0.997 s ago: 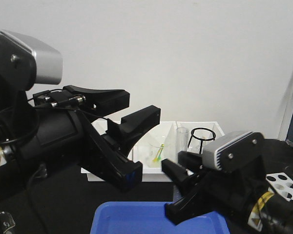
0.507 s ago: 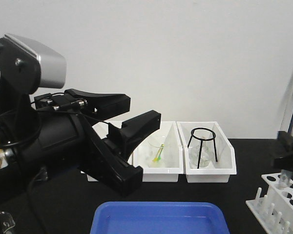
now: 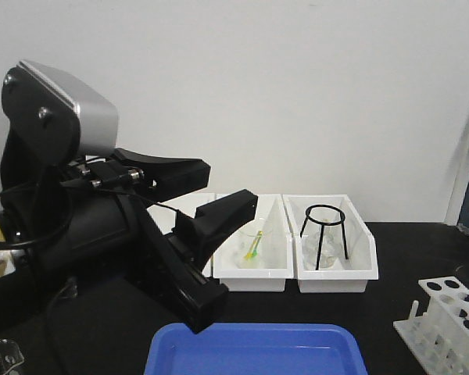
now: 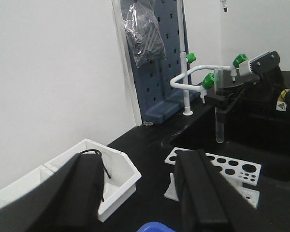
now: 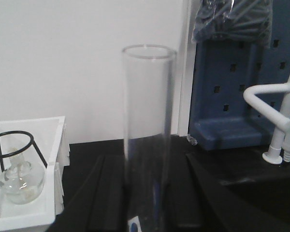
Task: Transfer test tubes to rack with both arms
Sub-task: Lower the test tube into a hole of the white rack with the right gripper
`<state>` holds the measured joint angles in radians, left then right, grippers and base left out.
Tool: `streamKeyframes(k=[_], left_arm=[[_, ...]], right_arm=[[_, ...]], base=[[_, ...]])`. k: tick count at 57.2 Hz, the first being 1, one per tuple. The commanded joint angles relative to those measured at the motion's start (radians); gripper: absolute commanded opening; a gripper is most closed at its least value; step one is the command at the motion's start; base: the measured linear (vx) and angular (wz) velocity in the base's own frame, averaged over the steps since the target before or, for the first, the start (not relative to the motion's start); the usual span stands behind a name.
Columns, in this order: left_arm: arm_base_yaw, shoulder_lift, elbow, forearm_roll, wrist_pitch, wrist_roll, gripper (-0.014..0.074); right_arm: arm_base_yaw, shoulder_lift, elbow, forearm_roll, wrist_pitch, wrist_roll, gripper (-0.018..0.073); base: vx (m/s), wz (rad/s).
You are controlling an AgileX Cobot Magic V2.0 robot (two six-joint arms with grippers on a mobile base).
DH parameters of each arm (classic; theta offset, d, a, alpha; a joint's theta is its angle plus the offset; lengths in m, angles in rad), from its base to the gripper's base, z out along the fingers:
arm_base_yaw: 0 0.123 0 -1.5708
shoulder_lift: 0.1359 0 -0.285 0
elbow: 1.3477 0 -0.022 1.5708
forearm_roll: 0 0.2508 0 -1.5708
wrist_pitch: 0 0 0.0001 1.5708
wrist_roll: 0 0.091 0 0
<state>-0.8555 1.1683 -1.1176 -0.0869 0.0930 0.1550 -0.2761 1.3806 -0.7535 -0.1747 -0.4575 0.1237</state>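
Test tube (image 4: 218,123) upright, clamped in right claw (image 4: 219,100), raised near rack (image 4: 232,169)

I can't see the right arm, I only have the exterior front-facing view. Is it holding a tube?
Observer: Yes. The left wrist view shows the right pincer shut on a test tube, held upright.
Operator: Is it in the rack?
Observer: Not yet. Its rounded end hangs above the rack, in no hole.
Operator: Anything inside it?
Observer: The right wrist view shows clear glass, open rim up, no liquid visible.
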Motion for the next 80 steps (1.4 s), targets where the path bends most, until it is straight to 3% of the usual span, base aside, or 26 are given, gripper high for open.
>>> streamKeyframes(k=[1,13,25,64,80], left_arm=[[-0.001,-0.023,-0.030,-0.001,-0.074,0.018,0.0447],[-0.001,-0.020,-0.030,-0.001,-0.072,0.019,0.0447],[-0.001,-0.020,-0.030,-0.001,-0.071,0.019,0.0447],[-0.001,-0.020,-0.030,-0.001,-0.070,0.019,0.0447],[-0.001,-0.020,-0.030,-0.002,-0.070,0.018,0.0447]], right_arm=[[-0.007,-0.011,-0.030,-0.011,-0.143,0.003,-0.0007],[-0.007,0.030,0.079,0.001,-0.391,-0.010,-0.0006],[-0.007,0.121,0.098,-0.001,-0.498,-0.006,-0.0006],[-0.007,0.270,0.098,-0.012,-0.572,0.048,-0.0006],[-0.007,0.350,0.098,-0.093,-0.573,0.050,-0.0006]], base=[[0.00,0.00],[0.00,0.00],[0.00,0.00],[0.00,0.00],[0.00,0.00]])
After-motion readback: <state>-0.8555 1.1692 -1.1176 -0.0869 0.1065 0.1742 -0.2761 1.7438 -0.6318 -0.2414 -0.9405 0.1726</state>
